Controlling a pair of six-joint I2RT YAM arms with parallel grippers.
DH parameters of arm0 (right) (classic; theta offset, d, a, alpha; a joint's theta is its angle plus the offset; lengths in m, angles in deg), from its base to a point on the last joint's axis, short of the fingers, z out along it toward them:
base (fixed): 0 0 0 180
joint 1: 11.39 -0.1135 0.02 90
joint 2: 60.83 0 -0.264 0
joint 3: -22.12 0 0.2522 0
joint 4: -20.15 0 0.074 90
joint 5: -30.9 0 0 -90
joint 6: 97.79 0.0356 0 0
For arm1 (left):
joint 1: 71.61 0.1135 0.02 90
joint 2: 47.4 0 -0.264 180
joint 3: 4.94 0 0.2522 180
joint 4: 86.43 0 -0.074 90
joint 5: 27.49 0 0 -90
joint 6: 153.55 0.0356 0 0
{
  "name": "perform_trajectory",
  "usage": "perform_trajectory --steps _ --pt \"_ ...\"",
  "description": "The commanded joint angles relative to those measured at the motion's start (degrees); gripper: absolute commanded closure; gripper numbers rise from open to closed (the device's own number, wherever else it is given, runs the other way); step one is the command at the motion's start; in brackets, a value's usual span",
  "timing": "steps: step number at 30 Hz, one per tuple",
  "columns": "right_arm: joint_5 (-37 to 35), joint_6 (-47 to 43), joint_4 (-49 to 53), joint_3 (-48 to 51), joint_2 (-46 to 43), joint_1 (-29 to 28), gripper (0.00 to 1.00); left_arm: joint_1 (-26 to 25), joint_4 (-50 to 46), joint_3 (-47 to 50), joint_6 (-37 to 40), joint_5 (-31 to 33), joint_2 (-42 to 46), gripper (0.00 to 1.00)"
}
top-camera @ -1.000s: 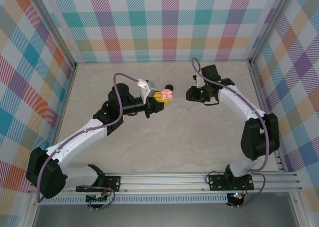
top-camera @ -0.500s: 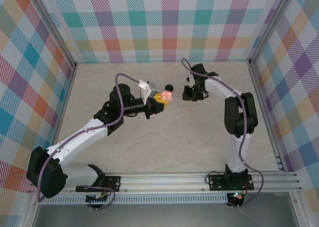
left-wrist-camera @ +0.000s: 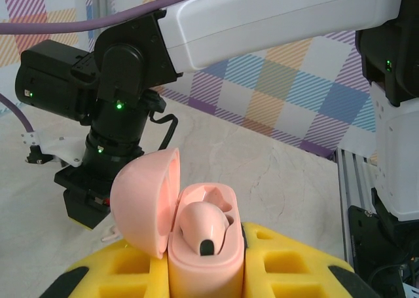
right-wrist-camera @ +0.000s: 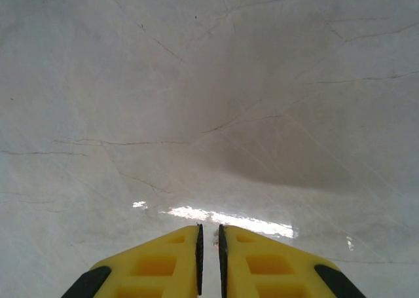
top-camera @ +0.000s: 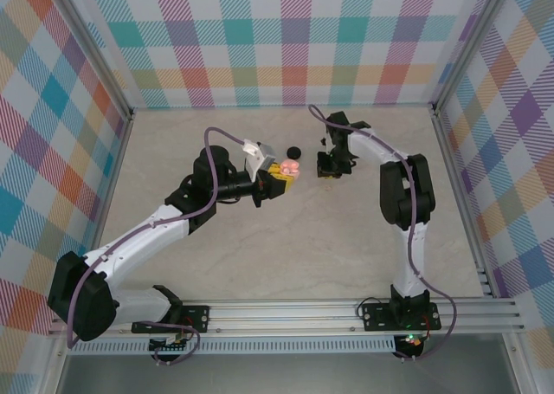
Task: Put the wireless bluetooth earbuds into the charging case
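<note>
1. The left claw [top-camera: 281, 173] is clenched on the pink charging case [left-wrist-camera: 204, 262]. The case is carried above the table [right-wrist-camera: 196, 82], about midway between its left and right edges and nearer its far edge. The grip is taken low on the body, so the top is left free.
2. The lid [left-wrist-camera: 141, 200] is swung back to the left and the case is kept upright with its mouth exposed. This is judged to present the sockets to the other arm.
3. One pale pink earbud [left-wrist-camera: 201, 224] is seated in the nearer socket. The recess behind it is judged to be unfilled, though it is partly shadowed.
4. A small black round piece [top-camera: 293, 151] is left on the table just beyond the case, toward the far edge. What it is cannot be told.
5. The right claw [right-wrist-camera: 209, 255] is held just right of the case, pointed down close to the table, with its fingers drawn together to a thin slit. Whether anything is pinched there cannot be told.
</note>
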Motion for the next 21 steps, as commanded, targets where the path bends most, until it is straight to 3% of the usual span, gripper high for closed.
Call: perform_trajectory --steps 1,21 --pt "-1.0 -1.04 2.59 -1.97 1.42 -0.88 0.81 -0.81 0.09 -0.6 -0.33 0.36 0.09 0.91" --pt "-1.28 -3.35 5.16 -3.69 4.97 -2.13 0.8 -0.75 -0.43 -0.49 -0.49 0.36 0.1 0.91"
